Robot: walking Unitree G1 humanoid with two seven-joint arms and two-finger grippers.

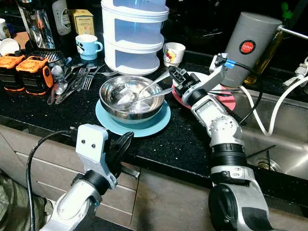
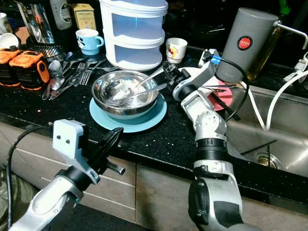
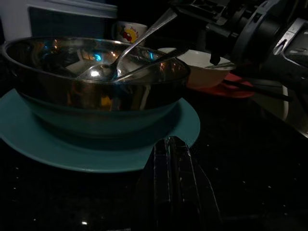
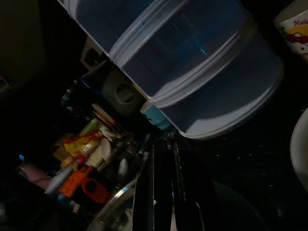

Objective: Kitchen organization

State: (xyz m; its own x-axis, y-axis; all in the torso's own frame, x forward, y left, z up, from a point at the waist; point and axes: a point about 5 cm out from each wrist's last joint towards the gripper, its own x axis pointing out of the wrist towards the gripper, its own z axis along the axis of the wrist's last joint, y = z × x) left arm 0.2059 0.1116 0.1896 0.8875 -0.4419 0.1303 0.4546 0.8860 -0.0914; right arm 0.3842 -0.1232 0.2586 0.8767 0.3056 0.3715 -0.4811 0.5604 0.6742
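Note:
A steel bowl (image 1: 109, 98) stands on a teal plate (image 1: 156, 124) in the middle of the black counter. A spoon (image 1: 150, 85) and a fork (image 1: 155, 95) lie in it, their handles sticking out over the right rim. My right gripper (image 1: 174, 75) reaches in from the right at the bowl's far right edge, shut on the end of the spoon handle. My left gripper (image 1: 127, 140) hovers low at the counter's front edge, just short of the plate, its fingers (image 3: 169, 163) shut on nothing and pointing at the bowl.
Behind the bowl stand stacked white containers (image 1: 134, 36), a blue mug (image 1: 88, 46) and a white cup (image 1: 173, 53). Loose cutlery (image 1: 72, 79) and orange packs (image 1: 24, 72) lie at the left. A grey canister (image 1: 250, 45), a pink plate (image 1: 227, 100) and the sink (image 1: 284, 139) are at the right.

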